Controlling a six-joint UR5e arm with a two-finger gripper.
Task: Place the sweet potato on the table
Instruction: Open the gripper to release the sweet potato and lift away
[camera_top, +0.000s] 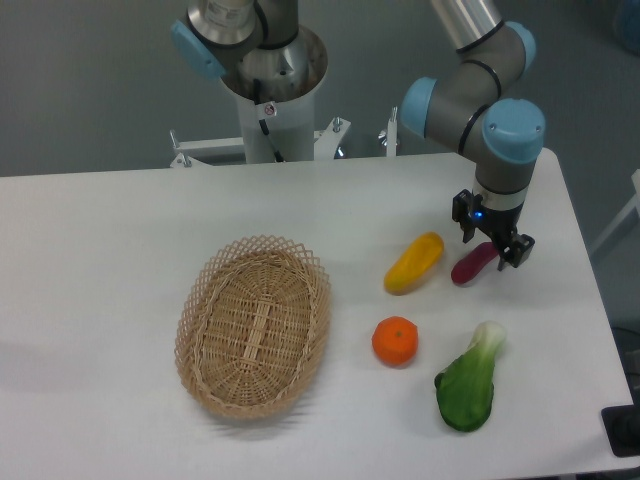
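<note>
**Operator:** What is your gripper doing right now?

**Observer:** Your gripper (489, 245) points down at the right part of the table (120, 230), and its two dark fingers (515, 252) are spread apart, one on each side of the sweet potato (472, 265). Whether either finger actually touches it, you cannot tell from this view. The sweet potato lies flat on the white tabletop, tilted so that its upper end sits between the fingers and its lower end points toward the yellow vegetable (414, 262) just beside it.

**Operator:** And what are the things like?

**Observer:** Your sweet potato is small, smooth and dark magenta, elongated with tapered ends. The yellow vegetable is longer and thicker, glossy, shading to orange at its lower end. Nearer you sits a round orange fruit (395, 341) with a slightly dimpled skin, and to its right a leafy green vegetable (468, 383) with a pale stalk and dark ruffled leaves. Well apart on the left stands an oval wicker basket (254, 326), woven of tan cane with a scalloped open-work rim. The tabletop itself is plain, flat and matte white.
</note>
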